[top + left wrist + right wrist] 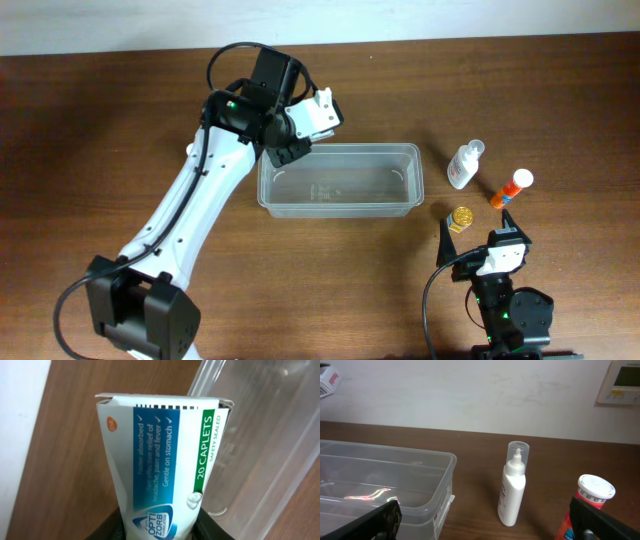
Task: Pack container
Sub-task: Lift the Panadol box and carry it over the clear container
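Observation:
The clear rectangular container (340, 181) sits mid-table and holds nothing that I can see. My left gripper (318, 112) is shut on a white, blue and green caplet box (162, 460), held above the container's far left corner; the container wall (260, 435) shows to the right of the box. My right gripper (482, 226) is open and empty, held above the table near the front right. Ahead of it stand a white bottle with a clear cap (513, 487) and an orange tube with a white cap (587, 507). The container's right end (385, 480) is to its left.
A small gold object (461, 217) lies right of the container, just beyond my right gripper. The white bottle (465, 163) and orange tube (511, 187) stand at the right. A white wall with a thermostat (622, 380) backs the table.

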